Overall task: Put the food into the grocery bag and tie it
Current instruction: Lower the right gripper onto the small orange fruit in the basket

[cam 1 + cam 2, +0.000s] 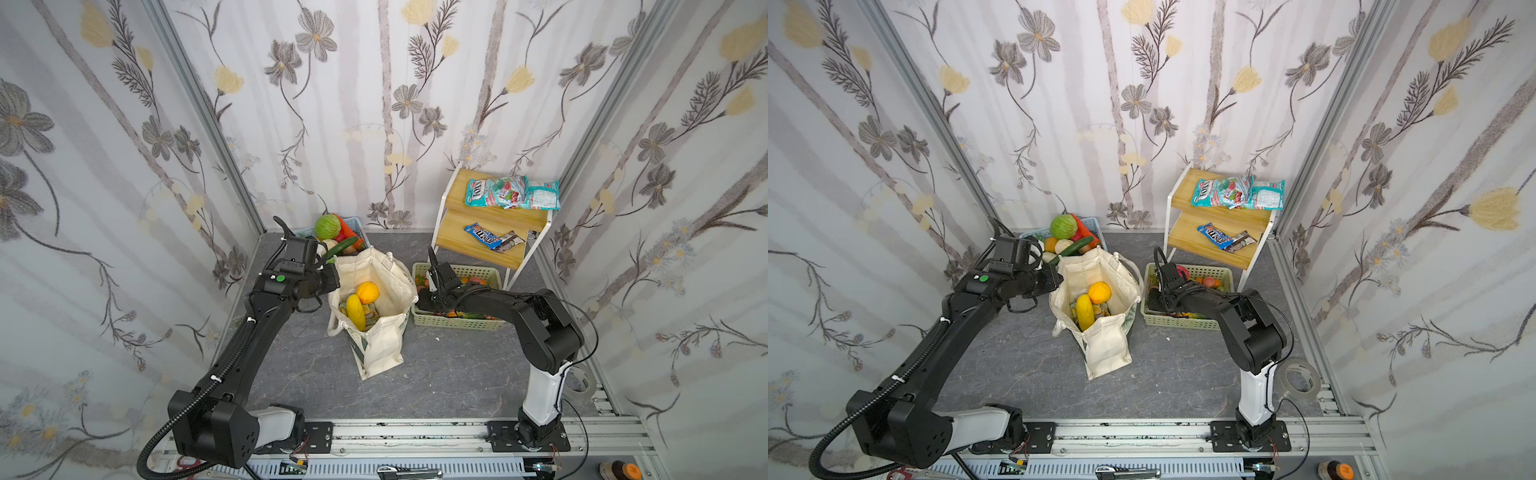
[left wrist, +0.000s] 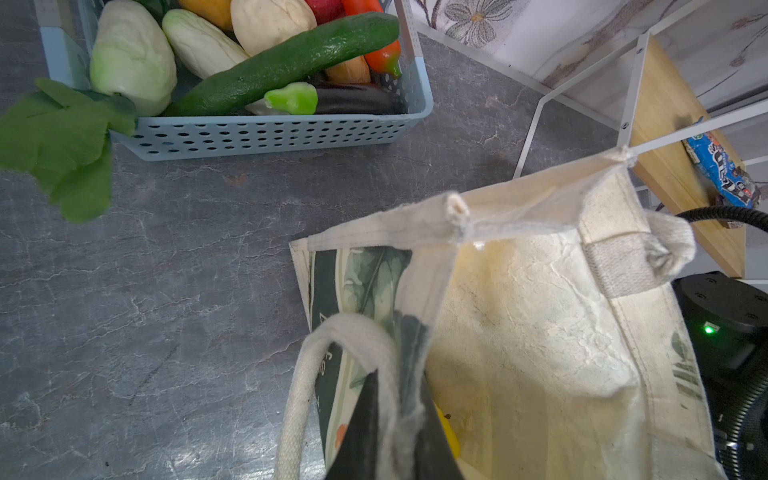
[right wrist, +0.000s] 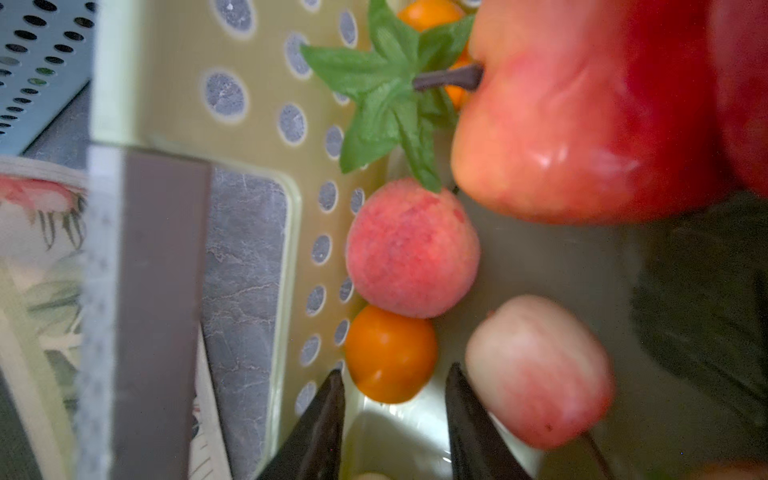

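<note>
The grocery bag [image 1: 384,345] [image 1: 1105,349] stands open mid-floor in both top views. Inside it lie a round orange [image 1: 367,292], a yellow oblong fruit [image 1: 354,312] and a green-and-yellow snack packet [image 1: 369,312]. My left gripper [image 1: 335,277] [image 2: 397,399] is shut on the bag's cloth rim [image 2: 405,365], beside a handle loop [image 2: 307,374]. My right gripper [image 1: 422,298] [image 3: 397,370] reaches down into the pale green basket [image 1: 457,322] and stands open with nothing between its fingers. A small orange fruit [image 3: 390,353] sits just past its tips, with a pink-white fruit [image 3: 540,374] beside one finger.
A blue basket [image 1: 353,226] [image 2: 270,133] behind the bag holds a cucumber [image 2: 291,62], pale white-green vegetables [image 2: 199,41] and more. A wooden two-step shelf [image 1: 490,216] at the back right carries teal packets [image 1: 513,192] and a blue packet [image 1: 484,236]. A tape roll [image 1: 1298,380] lies near the right arm's base.
</note>
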Robot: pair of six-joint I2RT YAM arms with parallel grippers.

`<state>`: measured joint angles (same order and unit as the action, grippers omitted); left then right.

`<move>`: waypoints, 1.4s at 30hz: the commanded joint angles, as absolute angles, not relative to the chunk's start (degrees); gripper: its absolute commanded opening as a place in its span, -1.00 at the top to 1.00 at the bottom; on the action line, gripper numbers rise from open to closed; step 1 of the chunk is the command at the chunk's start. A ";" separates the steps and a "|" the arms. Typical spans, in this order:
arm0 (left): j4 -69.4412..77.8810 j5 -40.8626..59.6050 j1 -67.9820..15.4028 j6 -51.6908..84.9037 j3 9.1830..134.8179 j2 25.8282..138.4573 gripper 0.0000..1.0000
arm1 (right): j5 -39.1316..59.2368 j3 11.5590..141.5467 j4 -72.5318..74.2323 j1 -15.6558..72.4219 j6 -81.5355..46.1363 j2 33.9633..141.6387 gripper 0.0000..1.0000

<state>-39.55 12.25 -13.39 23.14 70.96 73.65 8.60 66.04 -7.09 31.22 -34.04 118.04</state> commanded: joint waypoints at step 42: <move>-38.28 13.71 -13.28 23.38 71.63 74.27 1.00 | 9.79 66.62 -3.78 31.13 -34.98 118.88 0.28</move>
<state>-38.87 13.13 -13.39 23.77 71.13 74.26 9.30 66.78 -6.17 31.11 -34.46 119.22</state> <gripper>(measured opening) 0.109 0.362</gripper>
